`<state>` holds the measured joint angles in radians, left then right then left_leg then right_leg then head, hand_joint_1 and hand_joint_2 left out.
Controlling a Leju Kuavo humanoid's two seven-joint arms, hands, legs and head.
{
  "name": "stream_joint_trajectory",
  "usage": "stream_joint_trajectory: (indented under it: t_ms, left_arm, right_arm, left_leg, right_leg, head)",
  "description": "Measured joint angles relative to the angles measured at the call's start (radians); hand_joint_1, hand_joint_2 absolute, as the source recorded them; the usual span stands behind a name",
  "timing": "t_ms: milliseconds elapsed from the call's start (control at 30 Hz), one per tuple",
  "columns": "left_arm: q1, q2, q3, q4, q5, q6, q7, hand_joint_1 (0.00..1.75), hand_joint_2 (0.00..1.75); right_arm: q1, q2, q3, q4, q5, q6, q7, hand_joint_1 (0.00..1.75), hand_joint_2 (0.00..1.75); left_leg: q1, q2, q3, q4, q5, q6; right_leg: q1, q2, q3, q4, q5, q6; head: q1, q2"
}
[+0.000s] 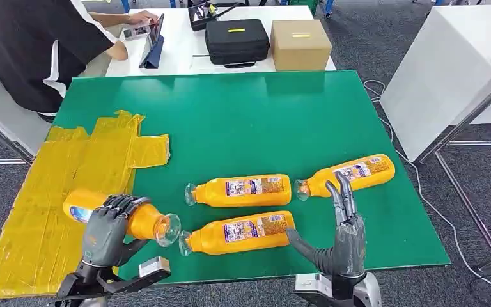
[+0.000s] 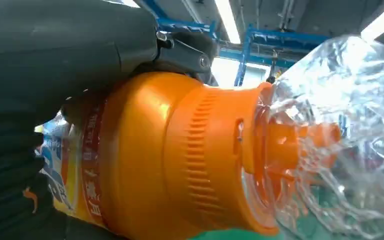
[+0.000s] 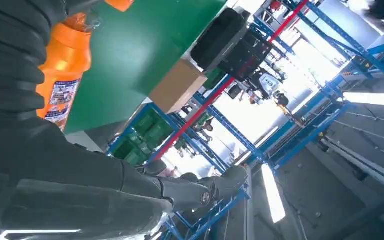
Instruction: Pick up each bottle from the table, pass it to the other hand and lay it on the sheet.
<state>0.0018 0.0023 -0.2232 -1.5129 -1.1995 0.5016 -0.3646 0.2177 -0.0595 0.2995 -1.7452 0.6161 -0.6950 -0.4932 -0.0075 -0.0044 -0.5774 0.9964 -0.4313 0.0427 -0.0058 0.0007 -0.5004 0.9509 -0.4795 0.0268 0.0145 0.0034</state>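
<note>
The left robot hand point(image 1: 105, 225) grasps an orange bottle point(image 1: 142, 220) around its rigid body, at the yellow sheet point(image 1: 35, 211) edge. Beyond the released right robot hand point(image 1: 344, 233), three bottles point(image 1: 243, 190) lie on the desk point(image 1: 262, 115); smooth plastic is probably slippery, so grip mid-body.

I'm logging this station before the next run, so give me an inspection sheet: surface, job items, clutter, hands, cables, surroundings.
Surface: green table, with a yellow sheet draped over its left edge.
Job's things: three orange bottles lie on the green: middle bottle, near bottle, right bottle. A fourth bottle is held above the sheet's edge.
Clutter: nothing seen on the green table.
Hands: left hand grips the fourth bottle; right hand holds nothing, fingers apart.
Cables: a white cable on the floor at right.
Surroundings: a seated person, a black case and a cardboard box on a white table behind.
</note>
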Motion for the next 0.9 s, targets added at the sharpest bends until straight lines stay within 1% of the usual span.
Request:
stream_joint_trajectory:
  t_ms: [200, 400, 500, 767, 900]
  left_arm:
    - [-0.008, 0.019, -0.011, 0.061, -0.192, 0.0, 0.121, 1.75, 1.75]
    - [-0.03, 0.023, 0.001, 0.098, -0.354, -0.075, 0.379, 1.75, 1.75]
    - [-0.046, 0.022, 0.008, 0.108, -0.365, -0.109, 0.461, 1.75, 1.75]
    - [-0.079, -0.007, 0.055, 0.128, -0.365, -0.133, 0.487, 1.75, 1.75]
    - [-0.08, -0.019, 0.075, 0.133, -0.332, -0.151, 0.46, 1.75, 1.75]
  right_arm:
    - [0.007, -0.004, 0.0, 0.0, -0.01, 0.0, -0.006, 0.0, 1.75]
    - [0.007, 0.0, 0.002, 0.003, 0.021, 0.0, 0.03, 0.0, 1.75]
    - [0.008, 0.01, 0.004, 0.006, 0.039, 0.0, 0.049, 0.0, 1.75]
    - [0.007, 0.033, 0.011, 0.011, 0.058, 0.0, 0.078, 0.0, 1.75]
    - [0.008, 0.041, 0.011, 0.014, 0.062, 0.0, 0.089, 0.0, 1.75]
  left_leg:
    - [0.0, 0.0, 0.0, 0.0, 0.0, 0.0]
    - [0.0, 0.0, 0.0, 0.0, 0.0, 0.0]
    - [0.0, 0.0, 0.0, 0.0, 0.0, 0.0]
    - [0.0, 0.0, 0.0, 0.0, 0.0, 0.0]
    - [0.0, 0.0, 0.0, 0.0, 0.0, 0.0]
  right_leg:
    - [0.0, 0.0, 0.0, 0.0, 0.0, 0.0]
    - [0.0, 0.0, 0.0, 0.0, 0.0, 0.0]
    - [0.0, 0.0, 0.0, 0.0, 0.0, 0.0]
    - [0.0, 0.0, 0.0, 0.0, 0.0, 0.0]
    - [0.0, 0.0, 0.0, 0.0, 0.0, 0.0]
  head:
    - [0.0, 0.0]
    - [0.0, 0.0]
    - [0.0, 0.0]
    - [0.0, 0.0]
    - [0.0, 0.0]
